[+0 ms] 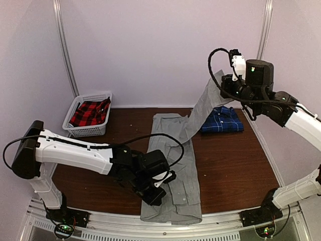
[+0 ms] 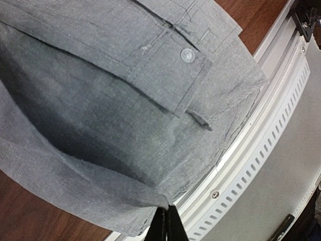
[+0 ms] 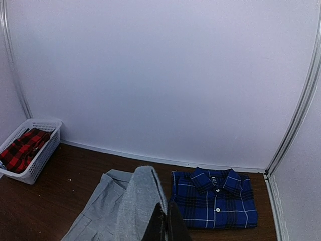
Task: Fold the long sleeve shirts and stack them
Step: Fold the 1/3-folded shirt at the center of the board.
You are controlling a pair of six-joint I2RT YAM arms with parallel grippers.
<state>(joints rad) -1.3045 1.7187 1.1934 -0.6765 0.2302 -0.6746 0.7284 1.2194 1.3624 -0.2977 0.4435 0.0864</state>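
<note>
The light grey shirt [image 1: 173, 170] lies lengthwise down the middle of the brown table, its hem hanging over the near edge. My left gripper [image 1: 154, 193] is shut on the shirt's left hem edge [image 2: 150, 198] near the front rail. My right gripper [image 1: 228, 83] is raised high at the back right, shut on the grey sleeve [image 3: 138, 201], which stretches up from the shirt body. The dark blue plaid shirt [image 1: 222, 119] lies folded at the back right, collar up and buttons showing [image 3: 215, 198].
A white basket [image 1: 75, 128] with a red and black plaid garment [image 1: 90, 113] sits at the back left. White walls enclose the back and sides. A metal slotted rail [image 2: 261, 150] runs along the table's near edge.
</note>
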